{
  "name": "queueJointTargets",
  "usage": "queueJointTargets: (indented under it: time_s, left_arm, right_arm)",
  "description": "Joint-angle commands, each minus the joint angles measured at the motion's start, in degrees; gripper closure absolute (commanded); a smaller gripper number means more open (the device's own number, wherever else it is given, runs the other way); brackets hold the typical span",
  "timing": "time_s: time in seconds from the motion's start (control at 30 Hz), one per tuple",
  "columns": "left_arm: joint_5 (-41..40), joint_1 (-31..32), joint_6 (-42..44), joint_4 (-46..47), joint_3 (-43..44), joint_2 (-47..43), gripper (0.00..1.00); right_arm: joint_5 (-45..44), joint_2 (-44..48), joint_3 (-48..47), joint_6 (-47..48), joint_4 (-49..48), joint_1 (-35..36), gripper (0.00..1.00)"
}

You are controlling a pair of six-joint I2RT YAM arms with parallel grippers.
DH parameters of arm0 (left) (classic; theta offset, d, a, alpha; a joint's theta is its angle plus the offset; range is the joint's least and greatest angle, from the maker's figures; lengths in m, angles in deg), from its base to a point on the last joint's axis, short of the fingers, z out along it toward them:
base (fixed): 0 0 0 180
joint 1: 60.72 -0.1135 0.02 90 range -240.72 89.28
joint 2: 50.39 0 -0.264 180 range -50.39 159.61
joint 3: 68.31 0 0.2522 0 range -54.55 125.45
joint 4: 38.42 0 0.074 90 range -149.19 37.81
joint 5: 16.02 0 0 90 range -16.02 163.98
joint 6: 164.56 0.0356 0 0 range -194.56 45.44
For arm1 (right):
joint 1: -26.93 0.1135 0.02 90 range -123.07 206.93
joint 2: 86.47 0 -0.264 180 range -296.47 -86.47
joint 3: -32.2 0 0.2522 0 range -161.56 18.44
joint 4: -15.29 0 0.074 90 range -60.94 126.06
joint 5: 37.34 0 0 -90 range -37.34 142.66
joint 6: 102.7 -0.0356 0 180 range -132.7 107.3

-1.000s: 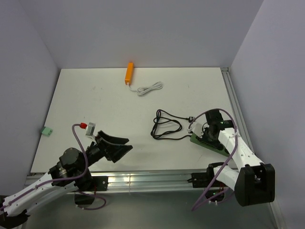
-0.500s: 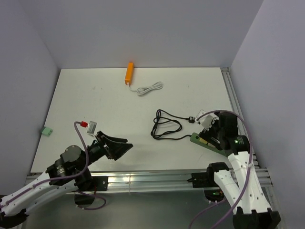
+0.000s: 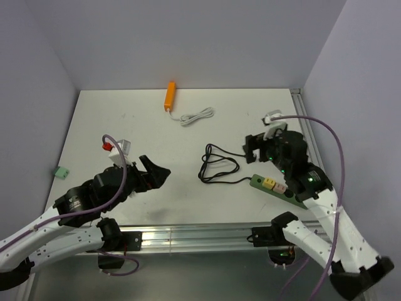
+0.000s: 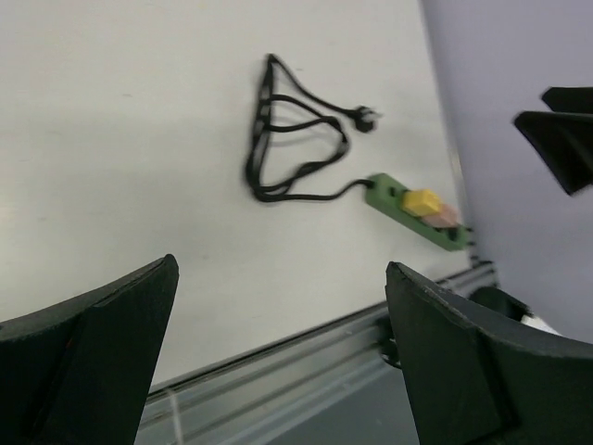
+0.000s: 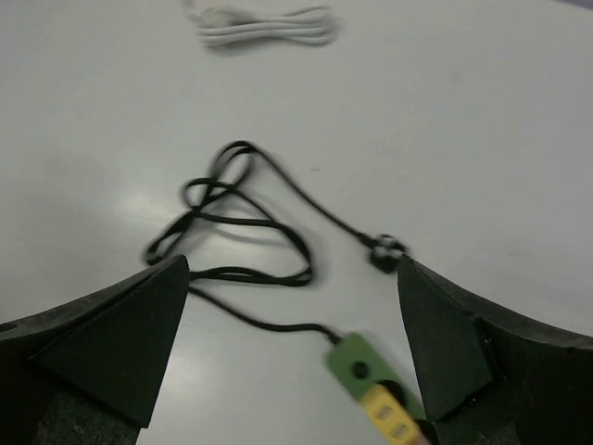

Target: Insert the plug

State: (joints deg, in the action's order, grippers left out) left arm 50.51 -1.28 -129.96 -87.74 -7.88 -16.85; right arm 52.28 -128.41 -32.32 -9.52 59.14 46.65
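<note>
- The left claw [image 4: 281, 267] hangs wide and empty above the counter [image 3: 156, 125].
- The black cord [image 4: 269, 139] lies coiled, its end loose.
- The right claw [image 5: 292, 266] is wide, holding nothing.
- The power strip [image 4: 382, 188] holds a yellow plug [image 4: 422, 201] and a pink plug [image 4: 447, 216]; two sockets are free. Insertion looks done.

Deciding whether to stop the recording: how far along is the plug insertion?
Done: a yellow plug and a pink plug sit in the green power strip. In hand: nothing; left fingers and right fingers stand open and empty. Left: possibly nothing; the black cord's plug and a green plug lie loose on the table.
</note>
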Motion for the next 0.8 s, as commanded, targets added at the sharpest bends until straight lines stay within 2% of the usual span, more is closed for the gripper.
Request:
queueJointTargets:
  time_s: [0.0,0.1,0.13,0.2,0.23,0.3,0.33,0.37,0.43,0.47,0.57,0.63,0.77]
  left_arm:
    - [-9.0,-0.1,-1.1,-9.6,6.8,3.8,0.0]
    - [-11.3,-0.8,-0.5,-15.0,12.8,9.3,0.01]
    - [-11.4,-1.3,0.0,-17.0,14.3,11.1,0.0]
    - [-8.0,-4.8,2.6,-19.9,17.3,15.6,0.01]
    - [-5.5,-7.2,4.1,-19.8,17.6,16.7,0.01]
    - [2.1,-16.9,8.3,-18.9,17.4,19.4,0.01]
    - [3.5,-23.9,9.2,-18.8,17.2,19.8,0.05]
    - [4.6,-26.9,9.7,-18.3,16.9,20.2,0.05]
    - [5.2,-31.4,10.1,-17.9,15.8,21.6,0.08]
    - [4.5,-34.4,8.9,-18.5,15.6,22.5,0.09]
    - [3.3,-37.7,5.8,-22.0,15.3,28.1,0.07]
    - [1.5,-38.2,2.7,-23.4,14.3,32.4,0.06]
    - [5.9,-38.4,-1.4,-19.2,9.9,35.5,0.07]
  right_arm:
    - [-14.3,-7.2,-5.6,-19.2,-3.3,14.4,0.0]
    - [-12.0,-16.9,-11.7,-29.7,0.7,18.5,0.0]
    - [-8.0,-21.1,-12.8,-31.7,2.9,18.7,0.0]
    - [-6.3,-22.9,-11.1,-34.2,1.3,20.2,0.0]
    - [-5.1,-22.3,-9.3,-35.2,-3.7,21.0,0.0]
    - [2.5,-20.4,-1.4,-37.8,-10.6,21.9,0.0]
    - [4.9,-18.1,1.3,-38.6,-17.4,21.9,0.0]
    - [8.0,-17.1,3.5,-40.6,-20.4,22.0,0.0]
    - [6.3,-15.4,7.5,-40.5,-22.7,23.9,0.0]
    - [2.2,-15.4,7.3,-39.7,-21.4,25.2,0.0]
    - [-0.9,-16.6,5.3,-39.1,-15.8,29.8,0.0]
    - [-3.4,-16.0,5.3,-39.0,-14.4,32.0,0.0]
    - [-5.2,-12.2,9.1,-39.6,-15.1,36.3,0.0]
